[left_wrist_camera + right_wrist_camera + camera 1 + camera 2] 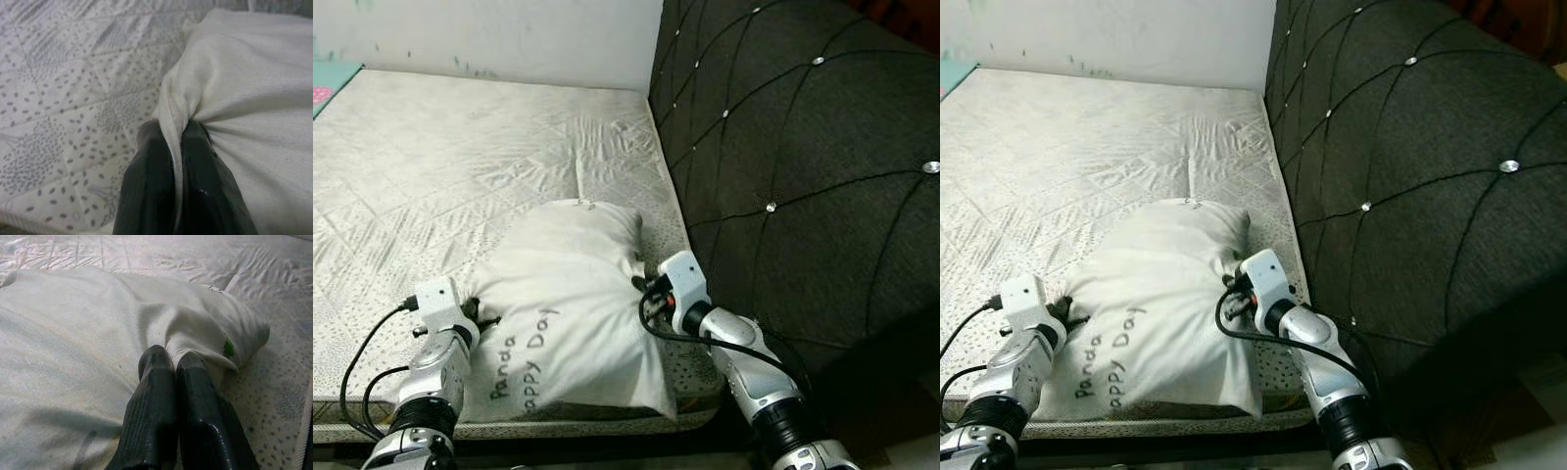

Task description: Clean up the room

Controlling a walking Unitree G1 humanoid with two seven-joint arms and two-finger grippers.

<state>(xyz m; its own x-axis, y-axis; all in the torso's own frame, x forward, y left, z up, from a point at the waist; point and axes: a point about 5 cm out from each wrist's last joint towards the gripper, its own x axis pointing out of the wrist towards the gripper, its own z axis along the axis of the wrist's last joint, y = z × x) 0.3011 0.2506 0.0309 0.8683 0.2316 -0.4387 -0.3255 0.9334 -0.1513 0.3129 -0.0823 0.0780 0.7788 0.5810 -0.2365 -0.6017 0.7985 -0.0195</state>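
Observation:
A white pillow point(563, 304) with grey lettering lies on the mattress point(431, 176), near its front edge and close to the dark headboard. My left gripper point(484, 321) is shut on the pillow's left edge; in the left wrist view the fabric point(178, 142) is pinched between the black fingers. My right gripper point(644, 284) is shut on the pillow's right side, where cloth point(195, 338) bunches at the fingertips in the right wrist view.
The dark quilted headboard point(803, 147) with silver studs rises at the right of the bed. A white wall point(509, 34) runs behind. A teal cloth point(328, 83) shows at the far left corner. The mattress edge point(558, 416) lies just below the pillow.

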